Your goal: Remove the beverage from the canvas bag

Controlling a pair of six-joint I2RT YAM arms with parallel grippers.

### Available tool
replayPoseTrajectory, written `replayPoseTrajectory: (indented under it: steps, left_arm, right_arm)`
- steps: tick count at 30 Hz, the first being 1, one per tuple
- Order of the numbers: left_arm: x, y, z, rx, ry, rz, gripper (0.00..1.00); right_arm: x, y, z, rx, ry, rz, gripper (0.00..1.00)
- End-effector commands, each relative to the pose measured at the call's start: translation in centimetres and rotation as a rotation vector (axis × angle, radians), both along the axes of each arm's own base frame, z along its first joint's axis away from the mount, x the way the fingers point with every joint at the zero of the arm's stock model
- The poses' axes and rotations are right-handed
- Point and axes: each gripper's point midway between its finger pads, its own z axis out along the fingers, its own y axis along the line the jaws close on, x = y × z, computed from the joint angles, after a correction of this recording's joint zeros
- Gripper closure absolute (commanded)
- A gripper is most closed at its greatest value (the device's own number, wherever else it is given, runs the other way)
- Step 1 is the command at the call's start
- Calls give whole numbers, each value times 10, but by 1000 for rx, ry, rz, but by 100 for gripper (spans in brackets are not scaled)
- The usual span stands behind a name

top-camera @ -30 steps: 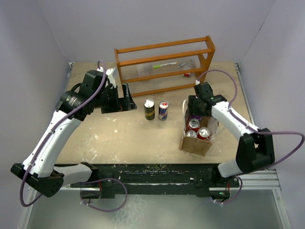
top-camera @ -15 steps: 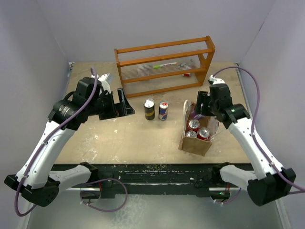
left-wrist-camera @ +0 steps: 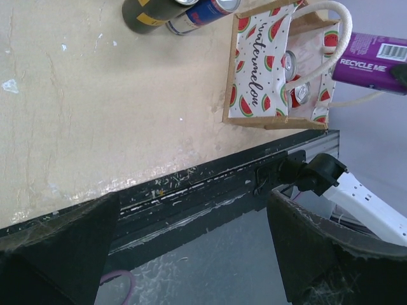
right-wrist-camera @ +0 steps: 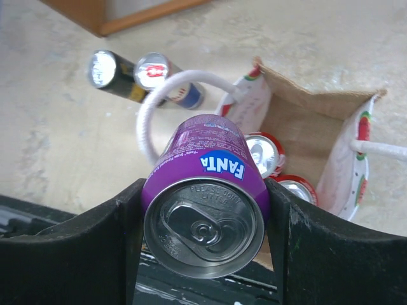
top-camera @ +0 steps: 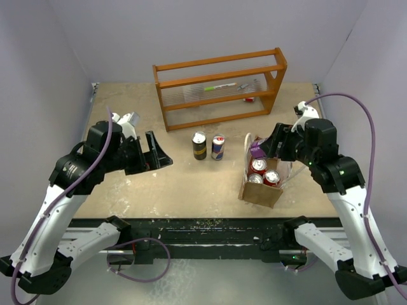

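Observation:
The canvas bag (top-camera: 259,189) stands on the table right of centre, tan at the ends with white loop handles and watermelon-print broad sides. Several red-topped cans (top-camera: 272,177) stand inside it (right-wrist-camera: 264,152). My right gripper (top-camera: 262,150) is shut on a purple Fanta can (top-camera: 257,151) and holds it tilted above the bag's far-left corner, clear of the rim. In the right wrist view the can (right-wrist-camera: 203,190) fills the gap between the fingers (right-wrist-camera: 114,241), with the bag (right-wrist-camera: 311,127) below. My left gripper (top-camera: 159,152) is open and empty, well left of the bag.
A black-and-yellow can (top-camera: 200,145) and a blue-silver can (top-camera: 218,147) stand left of the bag. The orange wooden rack (top-camera: 219,86) stands at the back. The black front rail (left-wrist-camera: 210,184) runs just near the bag.
My right gripper has risen out of the bag with the purple can and drawn back to the right. My left arm has pulled back toward the left and the near edge.

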Motion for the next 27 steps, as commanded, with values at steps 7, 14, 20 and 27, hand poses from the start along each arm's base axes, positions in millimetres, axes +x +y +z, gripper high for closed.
replayPoseTrajectory:
  steps: [7, 14, 20, 27]
  left_arm:
    - [-20, 10, 3, -28, -2, 15, 1]
    - [-23, 13, 2, -12, -4, 9, 1]
    - [-18, 11, 0, 0, -4, 6, 1]
    - [-9, 11, 3, 26, -21, 6, 1]
  right_arm:
    - [-28, 67, 73, 264, -181, 390, 100]
    - [-40, 94, 71, 334, -148, 528, 100]
    - [-49, 150, 47, 293, -57, 618, 100]
    - [-31, 206, 11, 189, 15, 599, 100]
